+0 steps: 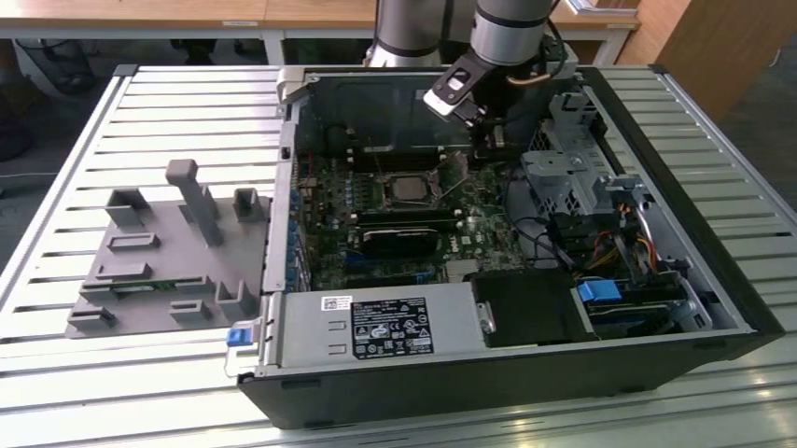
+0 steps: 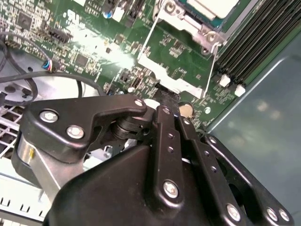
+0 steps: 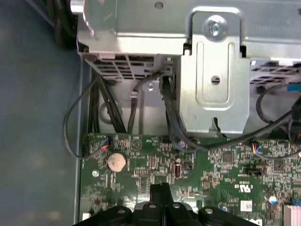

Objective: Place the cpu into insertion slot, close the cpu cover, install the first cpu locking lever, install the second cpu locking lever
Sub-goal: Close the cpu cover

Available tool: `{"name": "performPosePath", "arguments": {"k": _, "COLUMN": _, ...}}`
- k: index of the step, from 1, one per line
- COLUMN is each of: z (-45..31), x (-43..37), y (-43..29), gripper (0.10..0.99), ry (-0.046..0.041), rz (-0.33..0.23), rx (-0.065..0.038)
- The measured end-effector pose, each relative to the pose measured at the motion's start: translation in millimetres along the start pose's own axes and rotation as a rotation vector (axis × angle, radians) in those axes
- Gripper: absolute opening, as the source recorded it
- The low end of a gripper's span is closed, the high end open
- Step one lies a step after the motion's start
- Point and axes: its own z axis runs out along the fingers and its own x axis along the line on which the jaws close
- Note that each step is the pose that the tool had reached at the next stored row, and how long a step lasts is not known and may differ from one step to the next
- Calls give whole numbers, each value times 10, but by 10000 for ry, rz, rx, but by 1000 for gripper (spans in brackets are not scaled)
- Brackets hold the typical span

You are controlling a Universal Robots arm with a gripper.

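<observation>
Hand (image 2: 165,96) hangs near one cpu (image 2: 209,5), two wire levers (image 2: 149,40).

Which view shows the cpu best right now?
Exterior view: the whole cpu shows from above, mid-board, with its metal frame around it. The second wrist view catches a cropped corner of it, close up. The first wrist view looks at another part of the board, by the coin cell.

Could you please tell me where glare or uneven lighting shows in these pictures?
In the second wrist view, white glare washes out part of the motherboard; in the exterior view, the slatted table shines bright while the case interior sits darker; in the first wrist view, the metal bracket has bright glare streaks.
</observation>
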Motion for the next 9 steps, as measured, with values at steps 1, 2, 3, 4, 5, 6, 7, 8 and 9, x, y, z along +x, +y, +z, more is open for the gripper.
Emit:
{"name": "performPosePath", "arguments": {"k": 1, "z": 0, "x": 0, "y": -13, "gripper": 106, "ry": 0, "rz": 0, "rx": 0}}
{"name": "performPosePath", "arguments": {"k": 2, "z": 0, "x": 0, "y": -23, "gripper": 106, "ry": 1, "rz": 0, "rx": 0}}
{"name": "performPosePath", "arguments": {"k": 3, "z": 0, "x": 0, "y": -33, "gripper": 106, "ry": 0, "rz": 0, "rx": 0}}
{"name": "performPosePath", "arguments": {"k": 4, "z": -1, "x": 0, "y": -45, "gripper": 106, "ry": 0, "rz": 0, "rx": 0}}
{"name": "performPosePath", "arguments": {"k": 5, "z": -1, "x": 1, "y": -58, "gripper": 106, "ry": 0, "rz": 0, "rx": 0}}
{"name": "performPosePath", "arguments": {"k": 6, "z": -1, "x": 1, "y": -70, "gripper": 106, "ry": 0, "rz": 0, "rx": -1}}
{"name": "performPosePath", "arguments": {"k": 7, "z": -1, "x": 1, "y": -80, "gripper": 106, "ry": 1, "rz": 0, "rx": -1}}
{"name": "performPosePath", "arguments": {"k": 8, "z": -2, "x": 1, "y": -91, "gripper": 106, "ry": 1, "rz": 0, "rx": 0}}
{"name": "performPosePath", "arguments": {"k": 9, "z": -2, "x": 1, "y": -103, "gripper": 106, "ry": 0, "rz": 0, "rx": 0}}
